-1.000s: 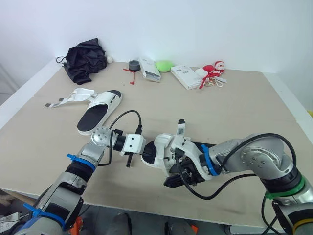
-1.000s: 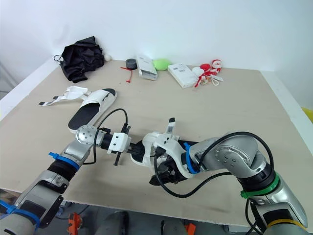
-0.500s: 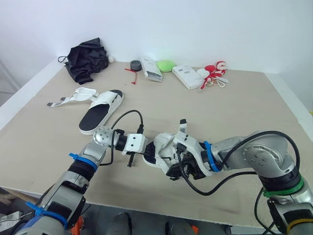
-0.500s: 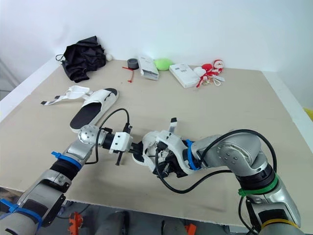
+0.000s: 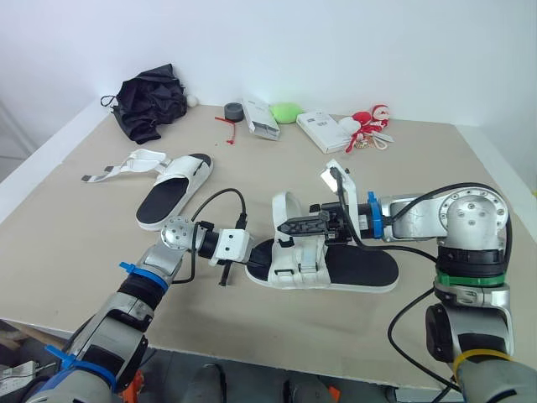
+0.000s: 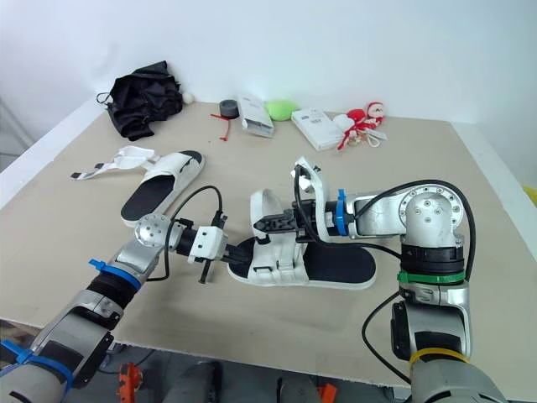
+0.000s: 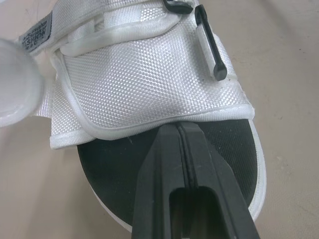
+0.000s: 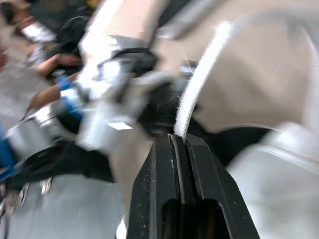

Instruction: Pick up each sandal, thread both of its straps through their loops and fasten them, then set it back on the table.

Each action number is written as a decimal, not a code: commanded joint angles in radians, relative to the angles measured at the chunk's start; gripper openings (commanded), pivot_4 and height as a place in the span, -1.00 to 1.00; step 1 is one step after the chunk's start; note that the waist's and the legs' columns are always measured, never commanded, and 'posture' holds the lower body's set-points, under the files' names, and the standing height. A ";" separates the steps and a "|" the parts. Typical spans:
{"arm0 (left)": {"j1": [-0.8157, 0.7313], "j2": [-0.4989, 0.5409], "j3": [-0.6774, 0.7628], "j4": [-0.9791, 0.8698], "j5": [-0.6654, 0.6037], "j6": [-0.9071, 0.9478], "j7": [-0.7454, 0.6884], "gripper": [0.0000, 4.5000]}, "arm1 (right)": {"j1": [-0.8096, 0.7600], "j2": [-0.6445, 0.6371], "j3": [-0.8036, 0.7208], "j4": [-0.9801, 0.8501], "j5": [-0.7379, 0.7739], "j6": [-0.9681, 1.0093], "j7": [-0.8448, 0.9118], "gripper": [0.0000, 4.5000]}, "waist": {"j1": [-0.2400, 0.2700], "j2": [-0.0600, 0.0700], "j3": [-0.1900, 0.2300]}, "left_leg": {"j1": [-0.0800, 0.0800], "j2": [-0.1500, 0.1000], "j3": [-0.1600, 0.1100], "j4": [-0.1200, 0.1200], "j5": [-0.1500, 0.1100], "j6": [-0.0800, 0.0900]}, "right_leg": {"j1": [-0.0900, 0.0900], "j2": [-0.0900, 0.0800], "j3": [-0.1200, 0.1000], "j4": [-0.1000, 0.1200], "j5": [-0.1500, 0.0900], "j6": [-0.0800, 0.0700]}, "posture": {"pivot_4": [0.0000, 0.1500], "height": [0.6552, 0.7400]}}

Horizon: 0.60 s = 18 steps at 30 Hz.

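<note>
The near sandal [image 5: 352, 269] lies flat on the bench [image 5: 419, 168] between my two arms. Its long axis runs across my view, toe toward the left arm and heel toward the right.

My left gripper [image 7: 182, 127] sits at the toe end. It points along the sandal, with its tips over the black footbed and just short of the white upper. Its fingers are pressed together, and I can't see anything between them.

My right gripper [image 5: 289, 226] reaches in from the heel side, above the footbed, with its tips at the raised white upper. The right wrist view shows it clenched on a thin white strap [image 8: 199, 84] that rises from between the fingertips.

As I judge it, the next move turns on that strap's free end and where it lies relative to its loop. The right arm is already holding the strap, so it should do the pulling, while the left arm steadies the toe.

The right wrist view is smeared, so I can't tell which of the two straps I hold, nor whether it has passed through a loop. From the head views the buckles show on the upper.

The far sandal [image 5: 172, 191] rests well apart toward the bench's left side, with its straps splayed open. The left arm is nearer to it.
</note>
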 commanded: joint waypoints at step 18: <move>0.091 0.007 -0.098 0.041 0.108 0.053 -0.012 -1.00 | 0.189 -0.154 0.233 -0.060 0.661 -0.296 -0.530 -0.99 | -0.001 0.001 0.000 | -0.004 -0.003 -0.005 0.000 0.000 0.001 | 0.001 0.001 -0.001 0.000 -0.002 0.002 | 1.00 0.95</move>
